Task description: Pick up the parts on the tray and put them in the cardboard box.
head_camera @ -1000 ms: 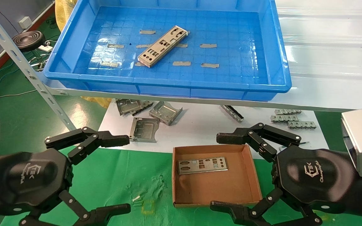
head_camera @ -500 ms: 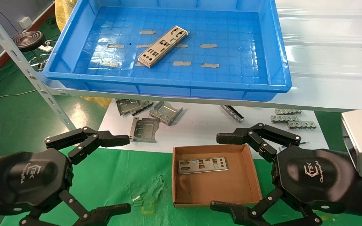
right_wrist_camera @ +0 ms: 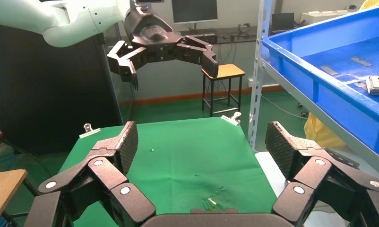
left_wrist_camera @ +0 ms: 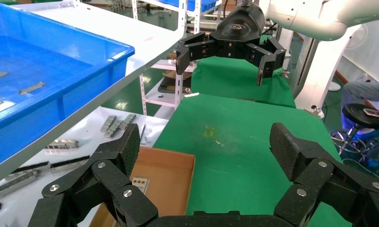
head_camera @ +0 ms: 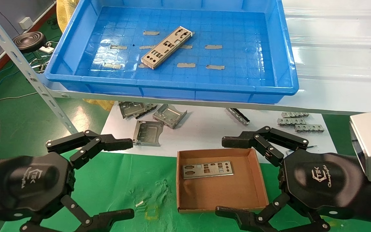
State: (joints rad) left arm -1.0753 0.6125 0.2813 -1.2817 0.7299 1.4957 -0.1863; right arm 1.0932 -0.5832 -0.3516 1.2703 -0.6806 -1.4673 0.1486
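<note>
- The left gripper (head_camera: 121, 175) hangs high over the green cloth with its fingers spread wide and nothing between them; it looks parked, leaving the middle of the bench free.
- The right gripper (head_camera: 229, 175) hovers just beside the cardboard box (head_camera: 256, 180), jaws splayed apart and empty, one finger past the box's far corner and one at its near edge. I judge it is either waiting or about to reach out.
- One part (head_camera: 207, 169) lies flat inside the box, close in front of the right gripper, so that piece seems done.
- The other part (head_camera: 166, 47) rests askew on the floor of the tray (head_camera: 172, 84), well ahead of and above both grippers on the shelf, within neither's immediate reach.
- Folded brackets (head_camera: 169, 115) and toothed strips (head_camera: 296, 121) lie beyond the grippers on the white sheet, partly tucked under the shelf edge.
- Both arms are cut off by the picture edges; the right wrist view shows only an end of the tray part.
</note>
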